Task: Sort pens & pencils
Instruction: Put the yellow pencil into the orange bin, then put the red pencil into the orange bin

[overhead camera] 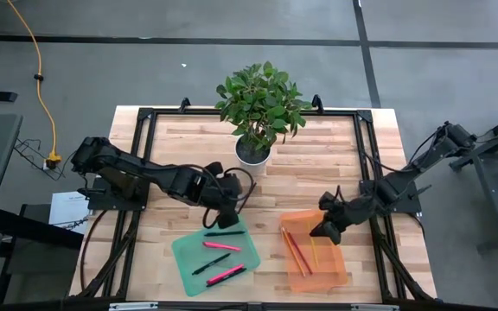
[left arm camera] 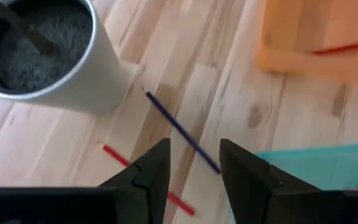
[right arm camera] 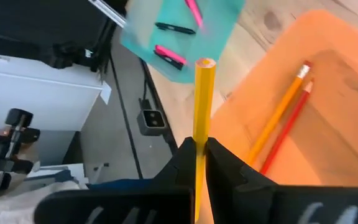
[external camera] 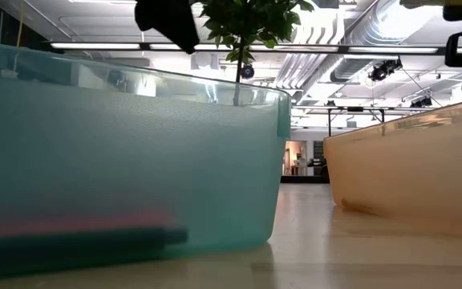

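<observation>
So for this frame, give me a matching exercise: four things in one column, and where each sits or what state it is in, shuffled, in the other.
Things:
1. yellow pencil
2. black pen
3. dark pencil
4. red pencil

Places or states:
A. lying in the orange bin
B. lying in the teal bin
C. clamped in the right gripper
D. lying on the bare table ahead of the open left gripper, near the white pot

Pairs: 1-C, 2-B, 3-D, 4-A
</observation>
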Controlling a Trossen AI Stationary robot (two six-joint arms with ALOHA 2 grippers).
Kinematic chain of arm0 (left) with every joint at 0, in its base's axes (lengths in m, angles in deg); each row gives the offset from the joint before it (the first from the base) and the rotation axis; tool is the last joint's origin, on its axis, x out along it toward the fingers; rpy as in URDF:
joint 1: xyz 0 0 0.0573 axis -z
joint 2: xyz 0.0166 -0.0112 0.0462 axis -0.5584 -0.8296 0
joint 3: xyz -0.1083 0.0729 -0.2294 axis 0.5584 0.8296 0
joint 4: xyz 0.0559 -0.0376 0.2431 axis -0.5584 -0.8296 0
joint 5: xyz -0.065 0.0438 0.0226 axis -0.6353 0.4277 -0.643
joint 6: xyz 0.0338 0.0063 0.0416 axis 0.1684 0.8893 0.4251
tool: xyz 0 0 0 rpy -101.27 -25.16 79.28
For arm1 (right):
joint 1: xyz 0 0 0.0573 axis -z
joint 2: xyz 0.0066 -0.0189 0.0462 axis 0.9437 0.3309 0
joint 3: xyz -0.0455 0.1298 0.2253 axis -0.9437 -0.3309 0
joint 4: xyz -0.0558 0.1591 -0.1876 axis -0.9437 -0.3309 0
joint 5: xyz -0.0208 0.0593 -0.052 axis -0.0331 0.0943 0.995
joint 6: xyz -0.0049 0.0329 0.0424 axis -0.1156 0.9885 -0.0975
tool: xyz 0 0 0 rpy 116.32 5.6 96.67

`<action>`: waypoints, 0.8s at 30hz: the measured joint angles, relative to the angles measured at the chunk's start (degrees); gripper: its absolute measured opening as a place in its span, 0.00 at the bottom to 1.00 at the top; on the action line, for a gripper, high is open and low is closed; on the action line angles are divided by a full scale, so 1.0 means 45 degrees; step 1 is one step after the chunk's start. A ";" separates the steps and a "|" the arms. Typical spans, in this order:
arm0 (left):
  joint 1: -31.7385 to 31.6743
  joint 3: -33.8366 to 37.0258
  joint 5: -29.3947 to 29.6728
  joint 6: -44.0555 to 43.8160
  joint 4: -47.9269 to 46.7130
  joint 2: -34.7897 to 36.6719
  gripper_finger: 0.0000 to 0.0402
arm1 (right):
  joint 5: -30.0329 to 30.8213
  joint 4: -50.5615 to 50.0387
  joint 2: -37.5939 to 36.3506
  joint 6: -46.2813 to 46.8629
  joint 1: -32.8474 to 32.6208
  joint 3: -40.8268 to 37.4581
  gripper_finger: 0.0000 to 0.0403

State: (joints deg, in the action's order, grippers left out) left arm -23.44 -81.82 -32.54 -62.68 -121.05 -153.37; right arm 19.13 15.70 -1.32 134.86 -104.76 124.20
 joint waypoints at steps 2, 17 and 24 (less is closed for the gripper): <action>0.0000 0.0000 -0.0129 0.0005 -0.0272 0.0000 0.32 | -0.0040 -0.0323 0.0032 0.0267 -0.0005 0.0000 0.00; 0.0000 0.0000 -0.0498 0.0653 -0.1255 -0.0005 0.32 | -0.0590 -0.0512 0.0781 0.1270 -0.0005 0.0000 0.08; 0.0000 0.0000 -0.0519 0.0942 -0.1293 -0.0005 0.32 | -0.0682 -0.0522 0.0785 0.1372 0.0000 0.0000 0.22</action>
State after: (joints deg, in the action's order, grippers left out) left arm -23.44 -81.82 -34.87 -58.44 -126.86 -153.39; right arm 16.06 13.36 2.21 141.04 -104.76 124.20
